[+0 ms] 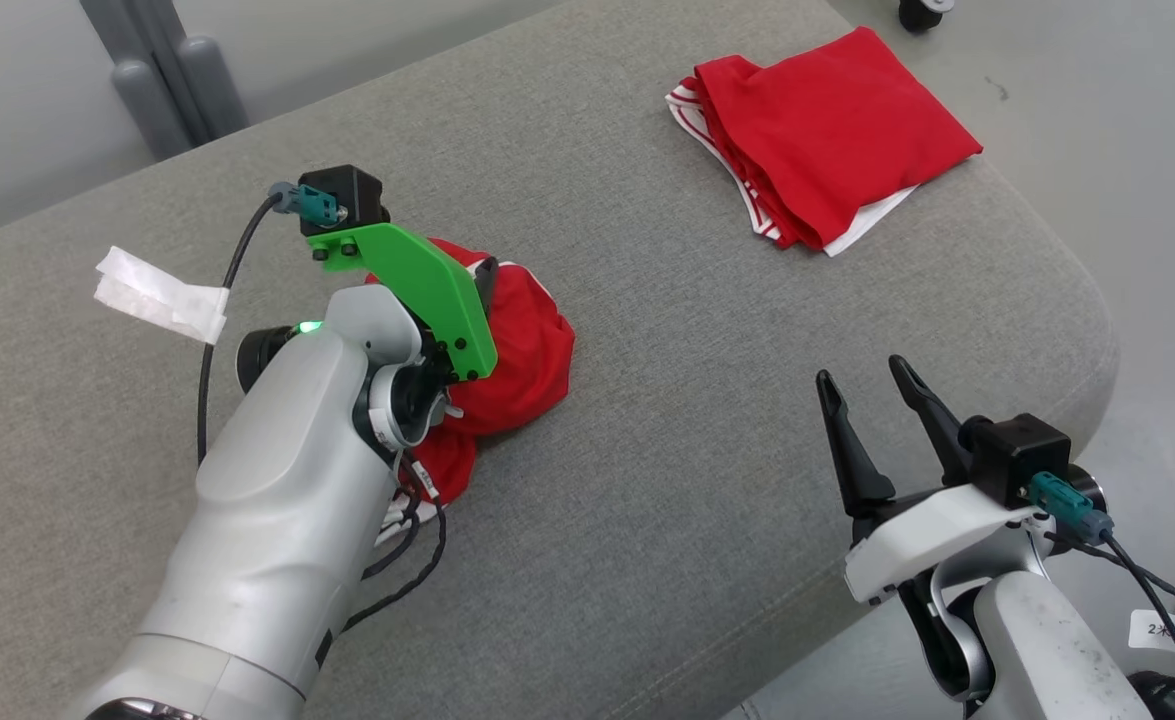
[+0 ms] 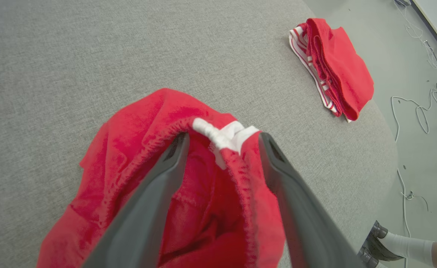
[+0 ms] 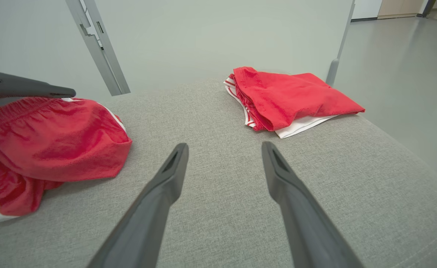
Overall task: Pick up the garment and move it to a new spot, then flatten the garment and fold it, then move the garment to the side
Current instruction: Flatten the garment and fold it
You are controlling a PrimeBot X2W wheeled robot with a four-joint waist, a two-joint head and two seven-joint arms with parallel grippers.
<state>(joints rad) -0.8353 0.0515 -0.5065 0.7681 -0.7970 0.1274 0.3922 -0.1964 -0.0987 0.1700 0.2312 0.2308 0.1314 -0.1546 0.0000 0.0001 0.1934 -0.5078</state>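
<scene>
The left tool, released, points down astride the crumpled red fabric garment on the grey padded counter, while the right tool, also released, hovers near its right edge.

The garment is red with white trim; the folded pile red, white-striped; tabletop grey; bracket green.

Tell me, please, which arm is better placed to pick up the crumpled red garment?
Left. The left gripper is open at the crumpled garment, fingers flanking its waistband; the right gripper hovers open over bare grey cushion, apart from it.
</scene>
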